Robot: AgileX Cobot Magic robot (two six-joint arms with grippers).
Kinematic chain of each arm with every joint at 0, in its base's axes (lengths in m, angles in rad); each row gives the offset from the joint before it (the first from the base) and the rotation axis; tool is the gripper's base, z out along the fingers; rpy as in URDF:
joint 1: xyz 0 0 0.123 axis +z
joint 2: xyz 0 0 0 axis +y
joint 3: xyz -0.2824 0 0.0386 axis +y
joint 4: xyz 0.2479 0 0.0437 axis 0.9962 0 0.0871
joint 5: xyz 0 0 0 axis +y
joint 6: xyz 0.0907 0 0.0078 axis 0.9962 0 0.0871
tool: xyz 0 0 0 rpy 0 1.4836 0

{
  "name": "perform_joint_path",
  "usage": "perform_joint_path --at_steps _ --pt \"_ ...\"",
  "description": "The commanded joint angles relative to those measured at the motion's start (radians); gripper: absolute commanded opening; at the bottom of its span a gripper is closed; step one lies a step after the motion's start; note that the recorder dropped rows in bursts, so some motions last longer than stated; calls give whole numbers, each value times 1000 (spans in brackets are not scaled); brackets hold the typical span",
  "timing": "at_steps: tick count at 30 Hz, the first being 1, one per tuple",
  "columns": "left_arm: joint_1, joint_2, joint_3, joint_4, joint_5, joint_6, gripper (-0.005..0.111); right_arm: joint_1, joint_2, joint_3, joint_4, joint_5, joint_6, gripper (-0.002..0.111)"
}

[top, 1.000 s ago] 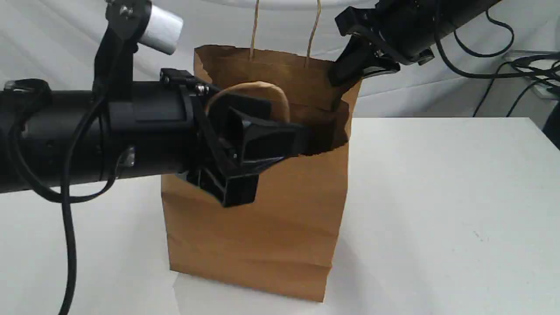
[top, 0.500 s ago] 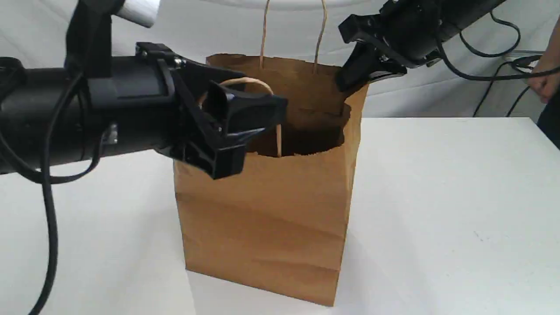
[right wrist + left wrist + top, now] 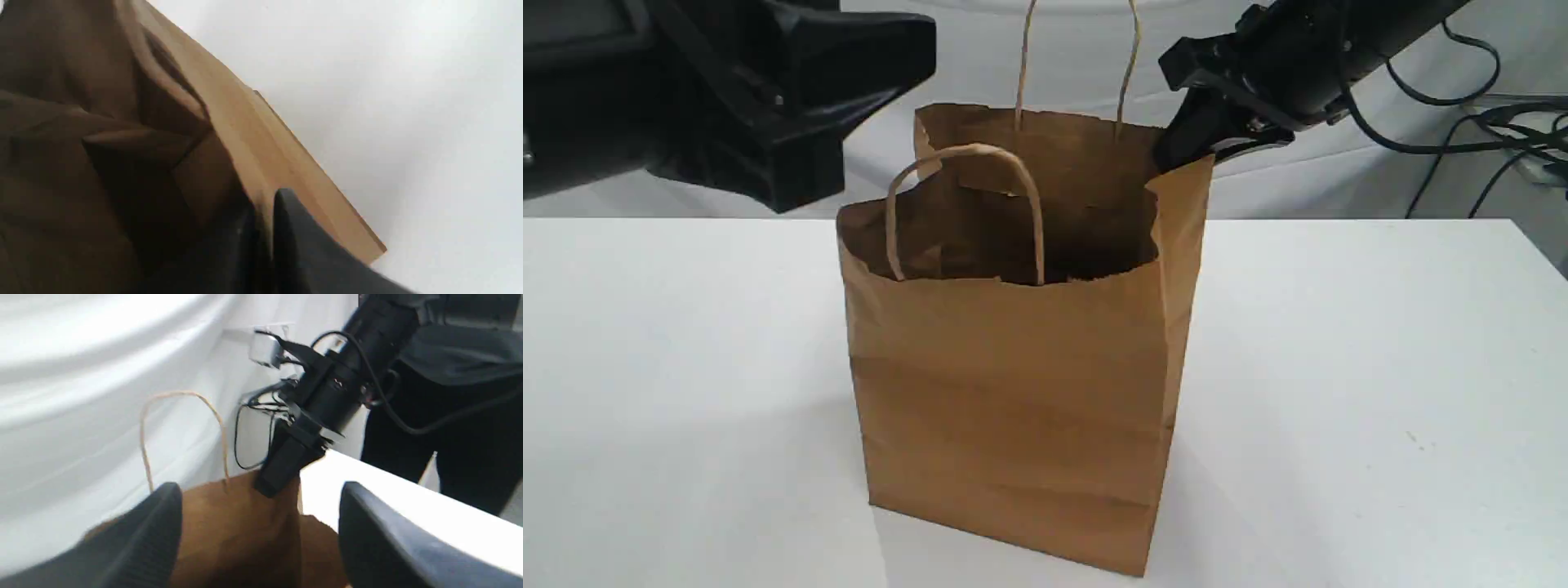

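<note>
A white table (image 3: 1339, 367) carries the bag (image 3: 1013, 392), upright and open-mouthed; cables (image 3: 1454, 139) trail behind at the right; a dark-clothed person (image 3: 449, 416) stands beyond; the right gripper (image 3: 1170, 157) is clamped on the bag's rear right rim, paper between its fingers (image 3: 310, 249); the left gripper (image 3: 259, 492) hangs up and left of the bag, spread wide, empty.

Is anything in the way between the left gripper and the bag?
Nothing visible. The left gripper hangs open above and left of the bag, with only air between them. The right gripper pinches the far right rim, off that path.
</note>
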Motion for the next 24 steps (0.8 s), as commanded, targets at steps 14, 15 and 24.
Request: perform_joint_path --at_steps 14,15,24 --pt "2 -40 -2 -2 -18 -10 58 2 -16 -1 -7 1 3 54" --pt "2 -40 -2 -2 -26 -10 58 1 -18 -1 -7 1 3 54" --pt "2 -40 -2 -2 -68 -14 58 -21 -56 -7 -8 1 3 54"
